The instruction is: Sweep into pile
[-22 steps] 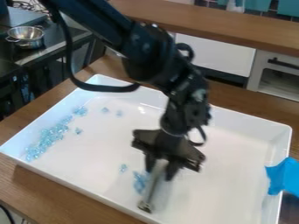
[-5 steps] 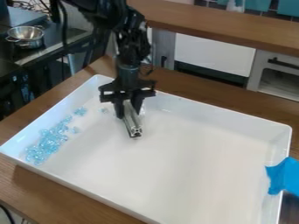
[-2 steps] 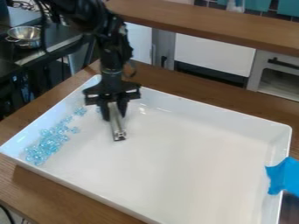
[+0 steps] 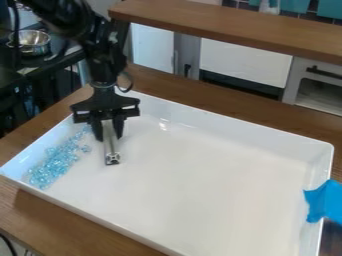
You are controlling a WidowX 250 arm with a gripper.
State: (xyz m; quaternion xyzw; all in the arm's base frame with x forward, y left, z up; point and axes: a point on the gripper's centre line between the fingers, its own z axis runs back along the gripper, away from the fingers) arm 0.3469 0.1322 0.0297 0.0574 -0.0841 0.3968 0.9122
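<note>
I've slid my pincer, gripping a metal bar, closer to the bead pile, likely tightening it

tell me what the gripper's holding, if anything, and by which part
The gripper holds a metal bar by its upper end, the lower end pointing down toward the tray.

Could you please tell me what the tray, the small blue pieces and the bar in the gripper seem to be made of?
Tray: probably glossy plastic; smooth white walls with bright reflections.
Blue pieces: clear plastic or glass, as they look see-through and sparkly.
Bar: likely metal, silvery grey with a dull shine.
</note>
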